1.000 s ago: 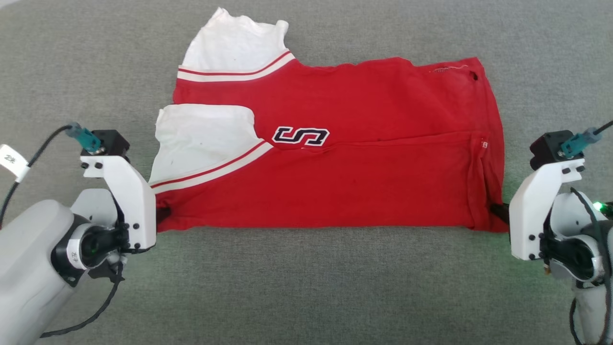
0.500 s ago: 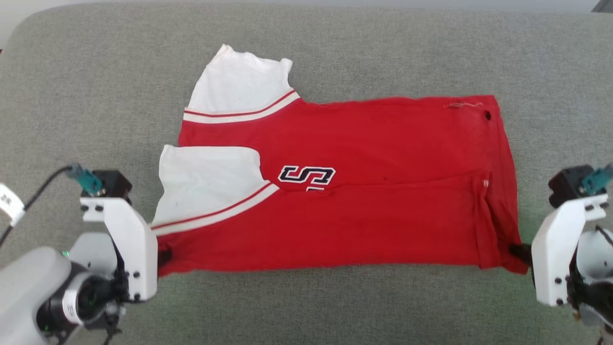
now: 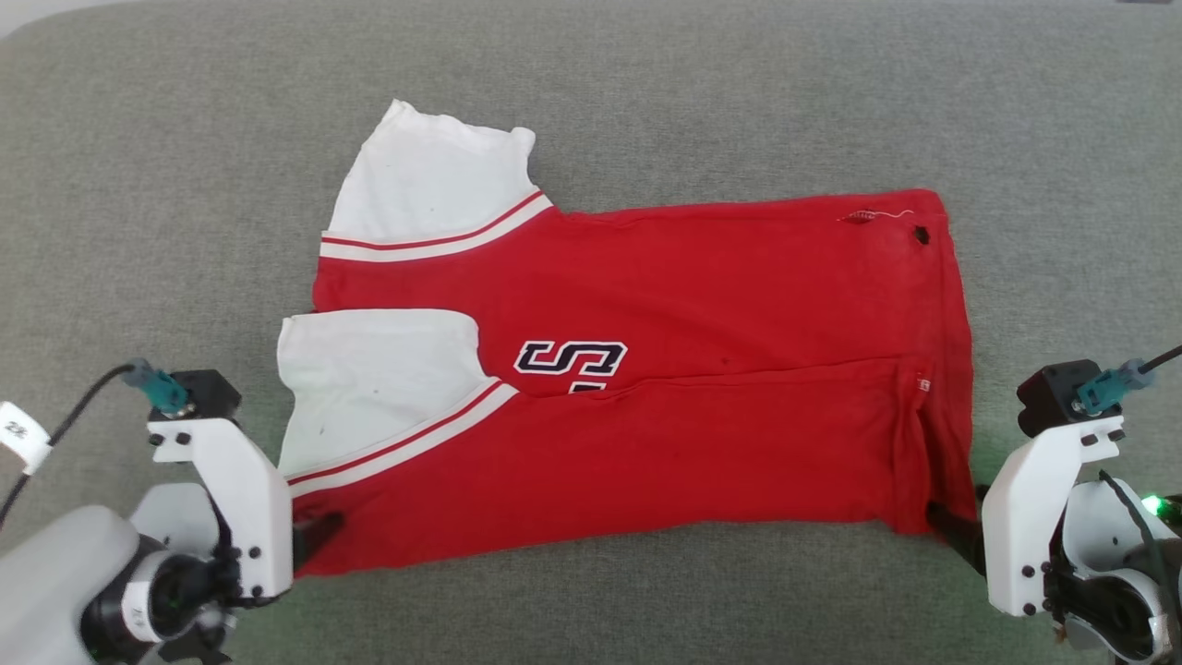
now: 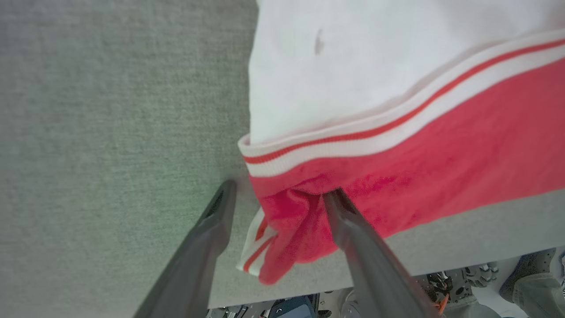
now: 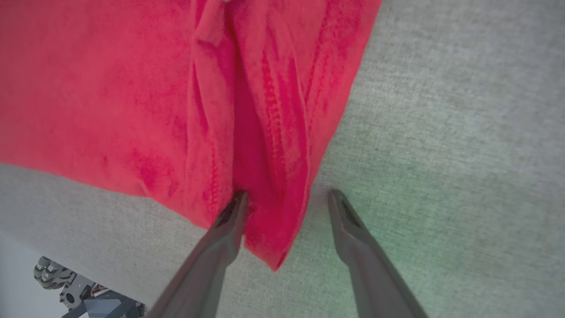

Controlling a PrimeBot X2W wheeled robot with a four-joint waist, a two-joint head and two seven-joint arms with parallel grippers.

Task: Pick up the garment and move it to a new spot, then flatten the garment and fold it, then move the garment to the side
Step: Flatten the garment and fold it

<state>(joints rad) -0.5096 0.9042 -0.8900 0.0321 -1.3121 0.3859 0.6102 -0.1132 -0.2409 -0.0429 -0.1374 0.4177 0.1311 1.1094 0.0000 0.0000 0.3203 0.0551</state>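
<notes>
Grey upholstery (image 3: 591, 92): one garment (image 3: 693, 369); left fingers (image 4: 207, 247), right fingers (image 5: 218, 247) spread.

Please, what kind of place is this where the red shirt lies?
Probably a robot lab or test room: the garment lies spread on a grey cloth-covered bench, and machine parts show below its edge.
</notes>
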